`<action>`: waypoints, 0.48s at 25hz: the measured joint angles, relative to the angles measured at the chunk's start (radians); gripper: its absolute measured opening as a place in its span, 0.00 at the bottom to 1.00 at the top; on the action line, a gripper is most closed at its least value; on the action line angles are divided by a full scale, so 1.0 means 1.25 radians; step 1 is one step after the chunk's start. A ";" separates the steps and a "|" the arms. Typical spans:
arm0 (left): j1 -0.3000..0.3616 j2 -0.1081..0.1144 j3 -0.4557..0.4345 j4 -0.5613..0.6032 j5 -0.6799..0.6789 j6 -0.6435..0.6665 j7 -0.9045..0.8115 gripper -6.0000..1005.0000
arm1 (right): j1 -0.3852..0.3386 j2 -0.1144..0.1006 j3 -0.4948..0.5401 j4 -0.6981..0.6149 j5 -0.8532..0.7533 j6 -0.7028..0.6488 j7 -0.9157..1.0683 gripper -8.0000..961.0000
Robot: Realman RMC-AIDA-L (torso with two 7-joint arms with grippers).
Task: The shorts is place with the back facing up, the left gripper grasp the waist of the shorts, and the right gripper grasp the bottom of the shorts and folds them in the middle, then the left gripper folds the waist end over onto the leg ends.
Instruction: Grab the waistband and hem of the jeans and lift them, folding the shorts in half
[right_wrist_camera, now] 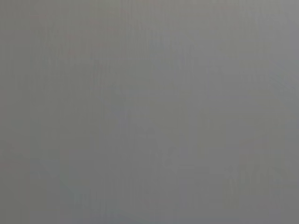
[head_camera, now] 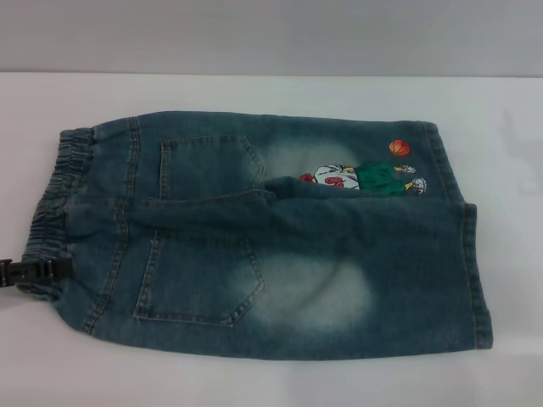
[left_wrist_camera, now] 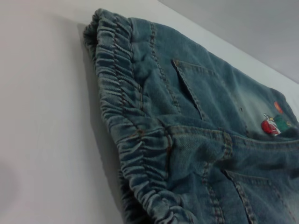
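Looking at this from the near edge back, the shorts (head_camera: 263, 246) are lying flat on the white counter (head_camera: 254, 381), back side up, and they aren't folded down the middle yet: the near leg panel overlaps the far one, with both patch pockets showing and the cartoon basketball print (head_camera: 365, 176) peeking out past the overlap on the far half. So I'd say the lengthwise fold is still to be done before the last step, where the waist end goes over onto the leg ends. The left gripper (head_camera: 25, 273) is at the near left corner, right at the puckered waist (head_camera: 53, 216); only a slim black bit of it shows at the frame edge and it overlaps the elastic, but I honestly can't tell whether its jaws are clamped on the band or just parked against it. The left wrist view just shows the gathered band close up, no jaws. The leg ends (head_camera: 475, 271) sit way over on the right, hems straight and flat. The right gripper isn't visible anywhere; its wrist view is plain grey. Next move, I reckon: get a firm pinch on the waistband, lift, and carry it across to fold the shorts down the middle without dragging the lower layer.
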 joint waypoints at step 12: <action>0.009 0.004 -0.019 0.001 0.002 0.017 0.000 0.77 | 0.006 -0.003 0.006 0.000 0.002 0.016 0.000 0.74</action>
